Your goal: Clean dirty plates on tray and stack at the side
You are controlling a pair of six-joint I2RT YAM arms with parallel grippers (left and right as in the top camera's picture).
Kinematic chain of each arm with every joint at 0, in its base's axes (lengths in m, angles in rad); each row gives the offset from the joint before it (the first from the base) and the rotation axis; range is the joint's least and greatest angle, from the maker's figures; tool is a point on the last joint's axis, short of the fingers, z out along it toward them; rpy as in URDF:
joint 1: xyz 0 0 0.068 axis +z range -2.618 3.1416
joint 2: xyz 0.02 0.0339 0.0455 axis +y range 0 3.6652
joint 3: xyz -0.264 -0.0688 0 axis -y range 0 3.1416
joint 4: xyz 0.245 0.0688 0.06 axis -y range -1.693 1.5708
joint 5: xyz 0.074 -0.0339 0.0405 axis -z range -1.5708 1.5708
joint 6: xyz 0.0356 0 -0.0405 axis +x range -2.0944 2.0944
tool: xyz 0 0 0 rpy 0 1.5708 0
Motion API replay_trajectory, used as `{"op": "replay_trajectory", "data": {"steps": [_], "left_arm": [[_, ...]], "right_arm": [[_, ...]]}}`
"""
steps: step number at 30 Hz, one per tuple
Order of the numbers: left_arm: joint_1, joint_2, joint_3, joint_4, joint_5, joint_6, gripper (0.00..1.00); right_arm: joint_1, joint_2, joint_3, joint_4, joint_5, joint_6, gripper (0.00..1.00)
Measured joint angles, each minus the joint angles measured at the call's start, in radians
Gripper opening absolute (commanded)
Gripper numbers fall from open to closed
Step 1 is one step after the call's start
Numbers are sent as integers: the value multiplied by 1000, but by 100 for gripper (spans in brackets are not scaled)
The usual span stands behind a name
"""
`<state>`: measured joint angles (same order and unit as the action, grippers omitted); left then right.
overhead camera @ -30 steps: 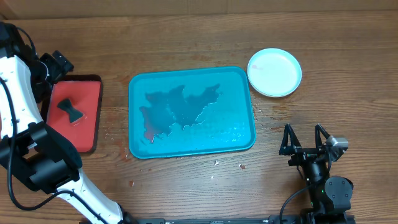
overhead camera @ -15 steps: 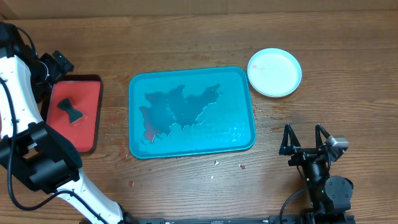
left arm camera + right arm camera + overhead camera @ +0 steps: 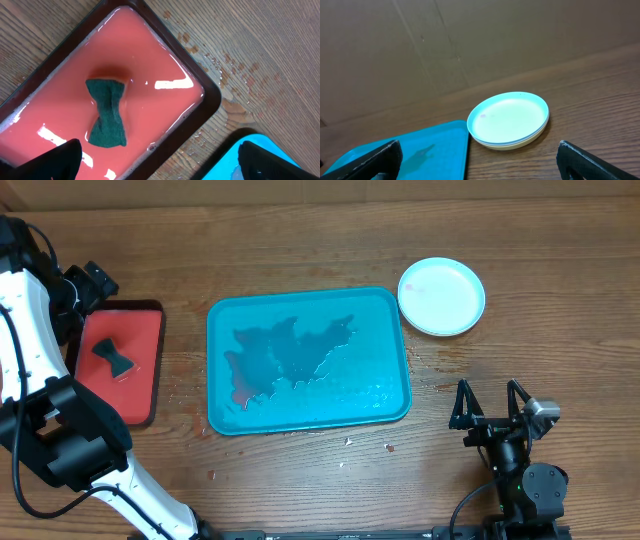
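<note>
The teal tray (image 3: 308, 360) lies mid-table, bare of plates, with a wet patch and a small reddish smear near its left front. The plates (image 3: 441, 296) sit stacked on the wood just off the tray's far right corner. In the right wrist view the stack (image 3: 509, 119) shows a pale mint plate on top, with white and yellow-green rims under it. My right gripper (image 3: 489, 402) stands open and empty near the front edge, aimed at the stack, fingertips wide apart (image 3: 480, 167). My left gripper (image 3: 160, 167) hangs open above the red tray, holding nothing.
A red tray (image 3: 122, 360) with a dark rim lies at the left, holding pinkish liquid and a dark green sponge (image 3: 106, 115). Water drops speckle the wood between the red tray and the teal tray's corner (image 3: 227, 167). A brown cardboard wall (image 3: 470, 40) backs the table.
</note>
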<state>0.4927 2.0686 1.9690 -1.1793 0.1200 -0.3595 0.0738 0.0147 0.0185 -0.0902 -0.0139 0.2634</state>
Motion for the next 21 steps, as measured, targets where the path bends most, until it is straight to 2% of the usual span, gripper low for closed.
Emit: {"op": "replay_trajectory", "data": {"steps": [17,21], "left_arm": [[8,-1,0,-39,0,3,100],[12,-46,-12,-40,0,3,100]], "right_arm": [[0,0,0,1,3,-2,100],[0,0,0,0,3,-2,100]]}}
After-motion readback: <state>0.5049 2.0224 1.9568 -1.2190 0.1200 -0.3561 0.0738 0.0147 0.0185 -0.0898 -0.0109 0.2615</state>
